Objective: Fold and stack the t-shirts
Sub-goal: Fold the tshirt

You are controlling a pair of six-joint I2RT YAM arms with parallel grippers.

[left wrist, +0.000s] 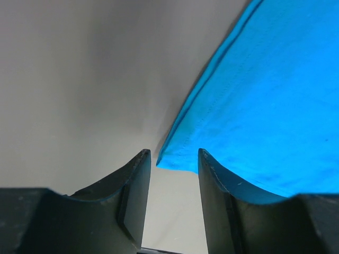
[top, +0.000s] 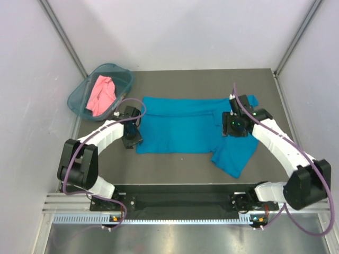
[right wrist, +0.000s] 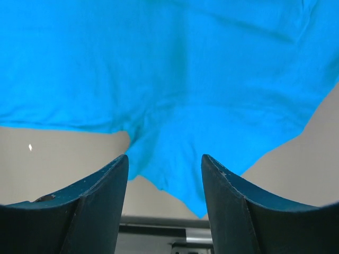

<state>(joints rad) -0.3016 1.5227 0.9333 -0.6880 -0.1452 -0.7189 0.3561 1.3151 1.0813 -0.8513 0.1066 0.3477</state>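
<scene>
Top view: the teal-blue t-shirt [top: 183, 129] lies spread on the tabletop [top: 175, 166], grey surface showing past every edge; the pink t-shirt [top: 100, 94] sits in the far-left basket [top: 78, 98]. Left wrist: the left end effector [left wrist: 174, 159] is open, the shirt's hemmed corner just past its tips. Right wrist: the right end effector [right wrist: 164, 161] is open and empty over a sleeve edge.

Teal t-shirt [top: 180, 129] soft matt cloth; basket [top: 78, 98] translucent plastic; table [top: 175, 165] matt.

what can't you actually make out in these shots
- Top view: the right arm covers part of the blue t-shirt, at its far sleeve.
- Top view: the pink t-shirt lies bunched in the basket; sleeves untellable.
- Left wrist view: frame edges cut the blue t-shirt off; one corner shows.
- Right wrist view: whether the right gripper touches cloth.
</scene>
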